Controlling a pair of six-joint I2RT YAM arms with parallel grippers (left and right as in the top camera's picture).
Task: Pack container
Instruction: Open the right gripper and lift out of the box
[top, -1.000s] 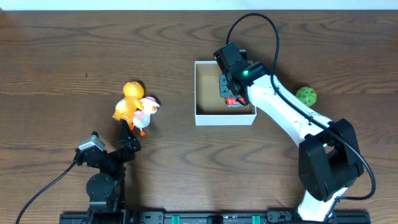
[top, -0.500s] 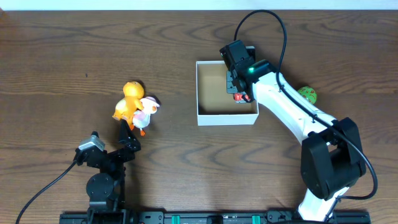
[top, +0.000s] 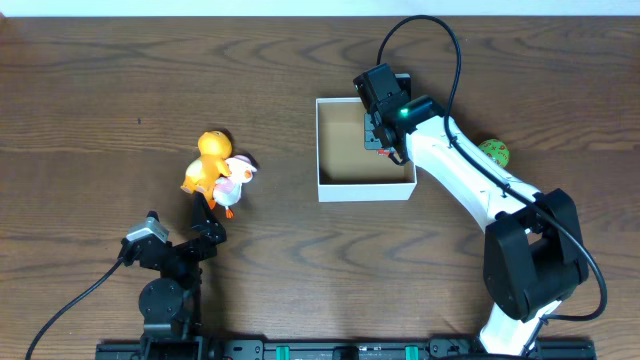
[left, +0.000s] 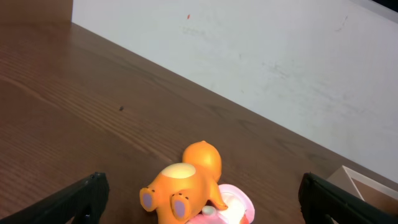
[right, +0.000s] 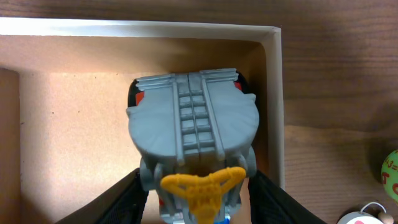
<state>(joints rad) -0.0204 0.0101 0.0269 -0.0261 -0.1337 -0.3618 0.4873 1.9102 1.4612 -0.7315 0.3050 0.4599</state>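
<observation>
**Right arm over the box, toy truck inside!**

The container (top: 340, 150), white walls and tan floor, sits upper centre-right in the overhead view. The grey toy truck (right: 193, 134), ladder on its roof and a yellow fitting at one end, is up above the container floor close to the wall at the right of the wrist view. The right gripper (top: 386, 140) hangs over it, fingers (right: 121, 199) partway apart on either side of the truck; gripping or just clear, I can't tell. Lower left in the overhead view, the left gripper (left: 200, 198) gapes as wide as it goes, holding nothing. It faces the orange toy (top: 211, 160), which touches a pink-and-white toy (top: 236, 178). A green ball (top: 491, 153) lies to the right of the container, its red marks too small to read.
</observation>
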